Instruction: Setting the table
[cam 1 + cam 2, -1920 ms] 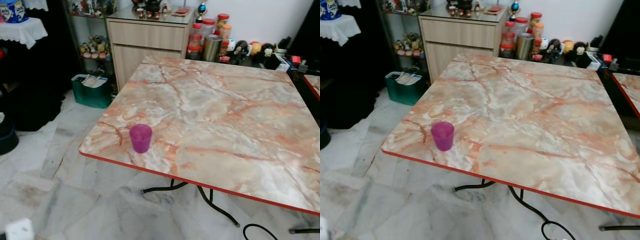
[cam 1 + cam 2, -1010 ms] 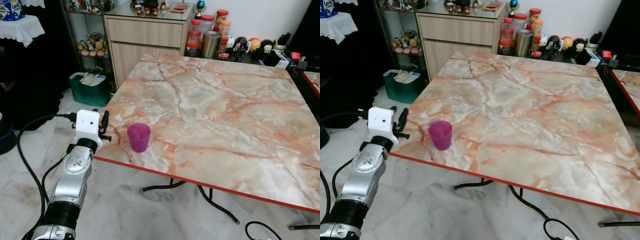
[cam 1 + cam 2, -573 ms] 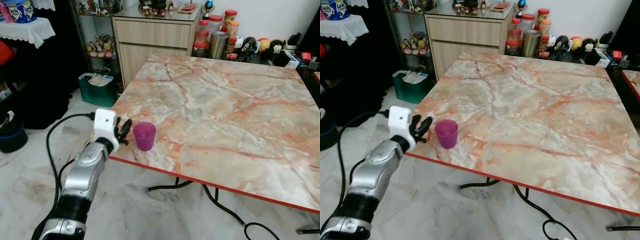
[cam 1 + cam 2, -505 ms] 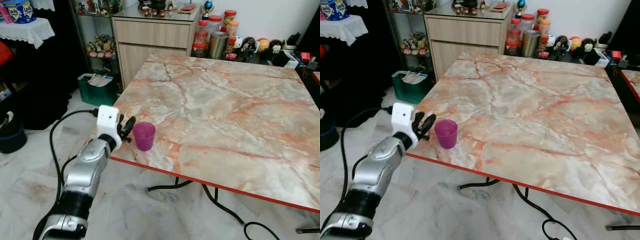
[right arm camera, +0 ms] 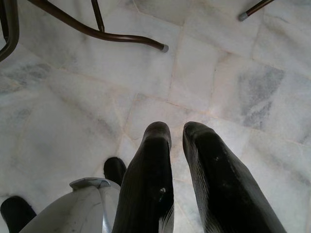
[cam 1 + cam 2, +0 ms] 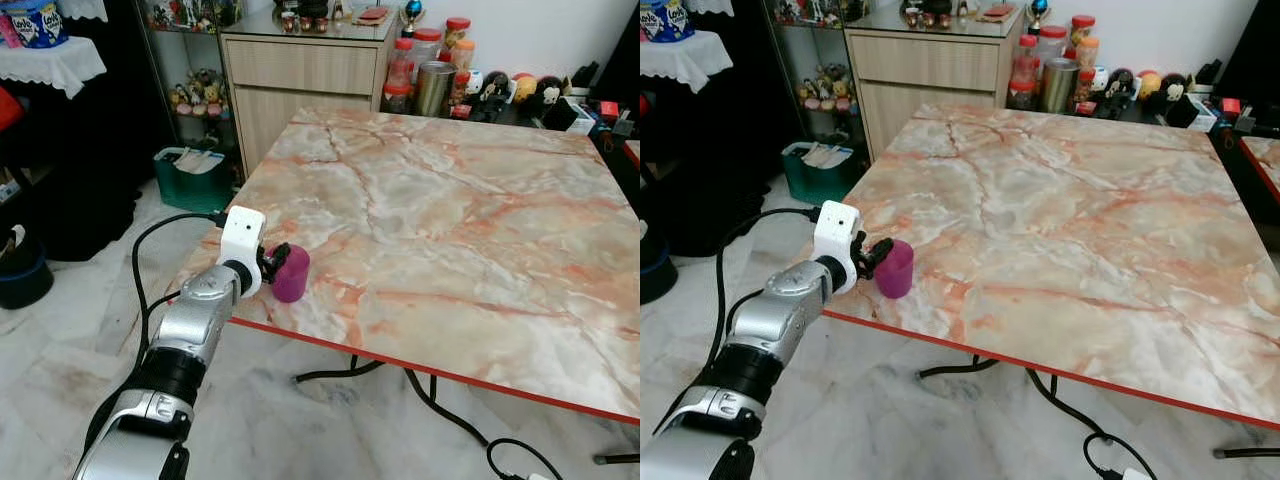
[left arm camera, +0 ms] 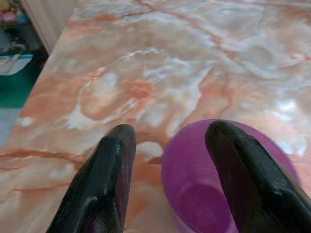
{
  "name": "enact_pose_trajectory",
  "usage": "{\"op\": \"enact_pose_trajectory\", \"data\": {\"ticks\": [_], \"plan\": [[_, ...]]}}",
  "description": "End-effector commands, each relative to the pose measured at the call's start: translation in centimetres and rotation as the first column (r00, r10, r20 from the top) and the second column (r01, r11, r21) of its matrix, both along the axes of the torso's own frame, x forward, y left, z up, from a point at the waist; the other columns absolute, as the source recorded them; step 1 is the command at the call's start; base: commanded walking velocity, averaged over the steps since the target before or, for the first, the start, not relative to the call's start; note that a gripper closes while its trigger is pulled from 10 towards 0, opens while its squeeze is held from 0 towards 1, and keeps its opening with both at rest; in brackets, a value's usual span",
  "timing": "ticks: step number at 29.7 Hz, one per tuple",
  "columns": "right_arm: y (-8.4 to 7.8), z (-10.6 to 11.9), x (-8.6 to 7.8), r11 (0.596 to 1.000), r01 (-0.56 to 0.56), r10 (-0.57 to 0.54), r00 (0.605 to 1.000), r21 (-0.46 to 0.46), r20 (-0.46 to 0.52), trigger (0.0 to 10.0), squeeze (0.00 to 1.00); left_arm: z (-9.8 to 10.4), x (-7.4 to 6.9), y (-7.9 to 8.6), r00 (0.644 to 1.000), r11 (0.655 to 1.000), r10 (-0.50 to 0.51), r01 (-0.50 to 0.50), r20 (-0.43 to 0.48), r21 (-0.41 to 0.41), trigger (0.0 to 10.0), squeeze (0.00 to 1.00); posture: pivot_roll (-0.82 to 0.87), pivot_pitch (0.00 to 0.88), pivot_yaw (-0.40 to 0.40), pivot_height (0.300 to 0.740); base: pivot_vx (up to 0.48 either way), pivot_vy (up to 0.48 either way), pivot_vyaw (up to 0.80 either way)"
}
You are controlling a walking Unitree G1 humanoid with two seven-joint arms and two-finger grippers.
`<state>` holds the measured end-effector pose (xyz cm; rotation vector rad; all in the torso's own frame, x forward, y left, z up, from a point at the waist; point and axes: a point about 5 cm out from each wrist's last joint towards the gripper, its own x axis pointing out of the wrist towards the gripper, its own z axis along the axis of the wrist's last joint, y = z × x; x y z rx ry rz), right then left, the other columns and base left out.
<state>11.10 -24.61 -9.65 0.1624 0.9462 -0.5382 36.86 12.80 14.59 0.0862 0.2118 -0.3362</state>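
A purple plastic cup (image 6: pixel 292 273) stands upright near the front left corner of the marble-patterned table (image 6: pixel 480 200), which has a red edge. My left gripper (image 6: pixel 272 262) reaches in from the left at cup height and is open. In the left wrist view its two black fingers (image 7: pixel 114 165) are spread, and the cup (image 7: pixel 194 194) sits partly between them, with one finger overlapping the cup's far side. I cannot tell whether they touch. My right gripper (image 5: pixel 176 127) hangs over the floor, fingers close together and holding nothing.
A wooden cabinet (image 6: pixel 300 80) and several jars (image 6: pixel 415 60) stand behind the table. A green bin (image 6: pixel 195 175) sits on the floor at the left. Dark table legs and a cable (image 6: pixel 440 400) run underneath. Another red-edged table (image 6: pixel 630 150) is at the right.
My left arm has come up into view and moved right, from beside the table's corner to the cup. The fingers now straddle the cup's left rim. The camera has shifted slightly.
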Motion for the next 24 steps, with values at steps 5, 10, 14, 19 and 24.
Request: {"op": "enact_pose_trajectory", "data": {"ticks": [5,10,14,19,24], "plan": [[-0.3,0.2,0.2,1.000,0.017,-0.017,1.000,-0.006,0.018,10.0,0.00,0.4,0.6,0.8,1.000,0.999,0.017,-0.016,-0.016,0.030,10.0,0.00,0.10,0.000,0.009,0.736,0.000,0.000,0.00],[-0.3,0.2,0.3,1.000,0.013,-0.013,1.000,-0.004,0.019,10.0,0.00,-0.9,0.4,1.0,0.996,0.998,0.001,0.004,-0.088,0.057,10.0,0.00,0.09,0.000,0.013,0.736,0.000,0.000,0.00],[-0.3,0.2,0.4,1.000,0.012,-0.012,1.000,-0.003,0.020,10.0,0.00,-1.2,0.3,0.7,0.995,0.998,-0.010,0.016,-0.104,0.057,10.0,0.00,0.09,0.000,0.013,0.736,0.000,0.000,0.00],[-0.3,0.2,0.4,1.000,0.009,-0.009,1.000,-0.002,0.019,10.0,0.00,-1.5,0.2,0.3,0.993,0.997,-0.027,0.035,-0.118,0.062,10.0,0.00,0.09,0.000,0.014,0.736,0.000,0.000,0.00],[-0.2,0.2,0.5,1.000,0.007,-0.007,1.000,0.000,0.020,10.0,0.00,-1.9,0.0,-0.4,0.986,0.994,-0.073,0.084,-0.147,0.068,10.0,0.00,0.09,0.000,0.016,0.736,0.000,0.000,0.00]]}}
